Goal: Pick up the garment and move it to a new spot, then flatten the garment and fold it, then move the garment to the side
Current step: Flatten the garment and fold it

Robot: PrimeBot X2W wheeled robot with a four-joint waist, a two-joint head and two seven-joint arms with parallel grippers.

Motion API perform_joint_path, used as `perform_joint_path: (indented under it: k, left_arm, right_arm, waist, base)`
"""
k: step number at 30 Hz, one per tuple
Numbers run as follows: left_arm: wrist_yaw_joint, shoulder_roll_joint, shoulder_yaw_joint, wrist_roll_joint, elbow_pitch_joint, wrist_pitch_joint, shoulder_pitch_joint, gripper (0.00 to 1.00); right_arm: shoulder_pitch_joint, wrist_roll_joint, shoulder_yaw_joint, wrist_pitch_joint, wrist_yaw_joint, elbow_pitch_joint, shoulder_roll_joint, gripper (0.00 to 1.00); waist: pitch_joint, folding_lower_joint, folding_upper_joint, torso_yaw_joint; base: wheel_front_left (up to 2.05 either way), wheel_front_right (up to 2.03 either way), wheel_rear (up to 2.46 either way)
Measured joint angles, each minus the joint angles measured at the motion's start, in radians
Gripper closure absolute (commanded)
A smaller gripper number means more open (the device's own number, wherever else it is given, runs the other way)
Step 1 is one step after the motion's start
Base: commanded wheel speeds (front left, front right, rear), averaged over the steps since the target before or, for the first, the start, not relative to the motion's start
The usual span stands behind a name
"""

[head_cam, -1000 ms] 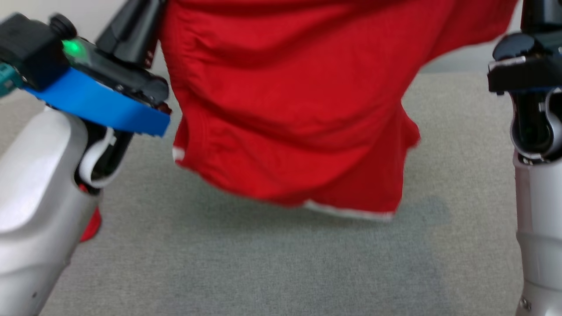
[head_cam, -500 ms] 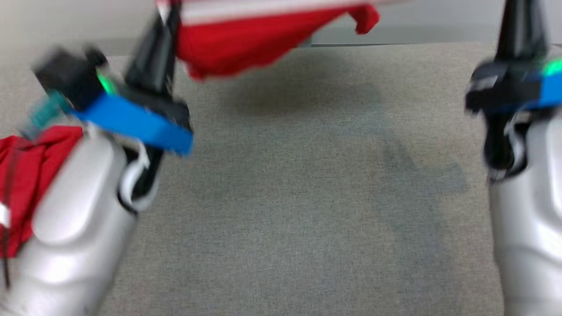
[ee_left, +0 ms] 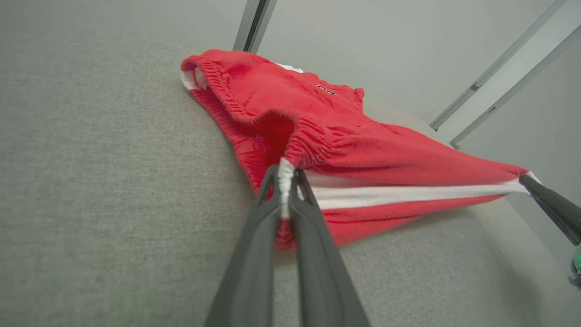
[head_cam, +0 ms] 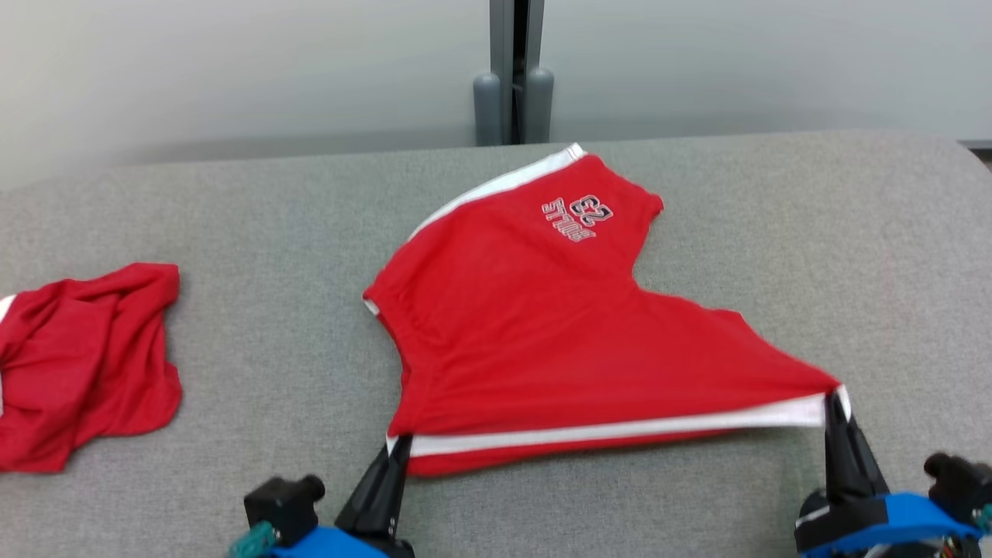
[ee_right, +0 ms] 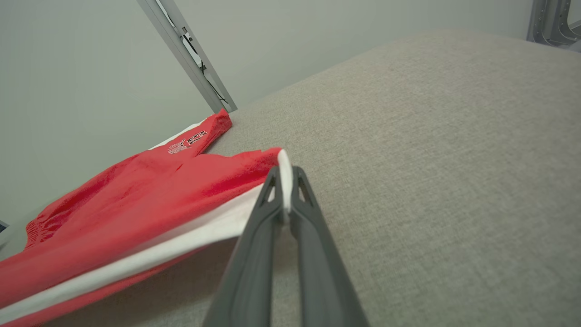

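Observation:
The garment (head_cam: 542,325) is a pair of red shorts with white side stripes and a printed logo, spread across the middle of the grey padded table (head_cam: 271,232). Its far part lies on the table. Its near striped edge is stretched taut between my two grippers. At the garment's near left corner my left gripper (head_cam: 397,451) is shut on the waistband (ee_left: 285,175). My right gripper (head_cam: 834,404) is shut on the near right corner, pinching the white hem (ee_right: 284,175). The right gripper's fingers (ee_left: 551,210) also show in the left wrist view.
A second red cloth (head_cam: 85,364) lies crumpled at the table's left edge. A grey post (head_cam: 513,74) stands against the pale wall behind the table. Bare grey table surface lies to the right of the garment and between it and the crumpled cloth.
The garment hung in the air close before the head camera; now it is laid out on the table with its near edge pulled tight. Both arms have dropped low, and the camera view has shifted.

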State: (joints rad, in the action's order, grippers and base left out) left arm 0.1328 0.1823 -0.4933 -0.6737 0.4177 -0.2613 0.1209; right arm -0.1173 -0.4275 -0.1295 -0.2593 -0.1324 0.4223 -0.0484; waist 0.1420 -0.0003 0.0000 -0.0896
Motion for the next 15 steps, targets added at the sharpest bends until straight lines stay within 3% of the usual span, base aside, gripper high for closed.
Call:
perform_joint_path:
  k: [9, 15]
  left_arm:
    - [0.0, -0.029, 0.031, 0.047, -0.053, 0.0, -0.177, 1.0]
    - [0.0, -0.029, 0.03, 0.083, -0.107, 0.0, -0.192, 1.0]
  right_arm:
    - [0.191, -0.034, 0.007, 0.0, 0.0, -0.067, 0.004, 1.0]
    - [0.201, -0.058, -0.002, 0.0, 0.0, -0.12, 0.004, 1.0]
  waist:
    - [-0.102, -0.0001, 0.0, 0.011]
    - [-0.11, 0.0, 0.0, 0.024]
  base:
    - [0.0, 0.0, 0.0]
    - [0.0, 0.0, 0.0]
